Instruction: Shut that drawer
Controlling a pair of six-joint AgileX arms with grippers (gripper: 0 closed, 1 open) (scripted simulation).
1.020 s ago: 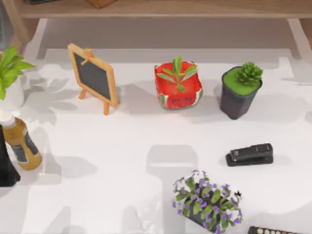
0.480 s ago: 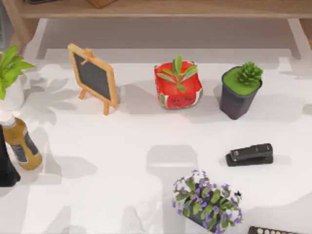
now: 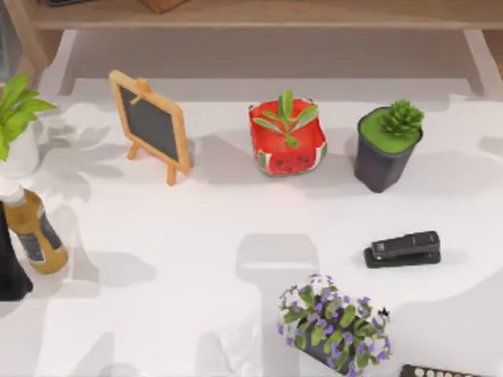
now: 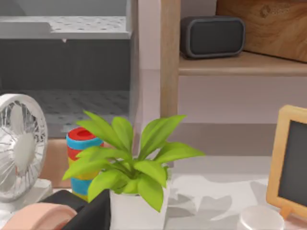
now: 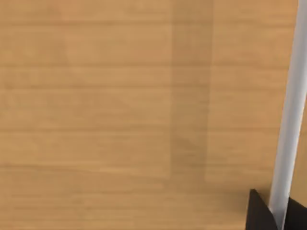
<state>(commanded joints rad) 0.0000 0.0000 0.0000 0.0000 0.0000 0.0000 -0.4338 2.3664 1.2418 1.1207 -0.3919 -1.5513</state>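
The right wrist view looks close onto a light wooden panel (image 5: 120, 105), which appears to be the drawer front. A silver bar handle (image 5: 293, 96) runs along one side of it. Dark parts of my right gripper (image 5: 280, 215) show on either side of the bar's near end, very close to the wood. How far out the drawer stands is hidden. My left arm is idle off the table's front left, its wrist camera facing a leafy plant (image 4: 129, 163).
On the white table stand a small chalkboard easel (image 3: 151, 124), a watermelon-pattern pot (image 3: 287, 141), a dark pot with a succulent (image 3: 387, 148), a black stapler (image 3: 402, 248), a purple-flowered plant (image 3: 334, 322) and a bottle (image 3: 33, 232). A wooden shelf (image 3: 259, 14) spans the back.
Shadows along the table's right edge have shifted and grown at the lower right. Nothing on the table has moved.
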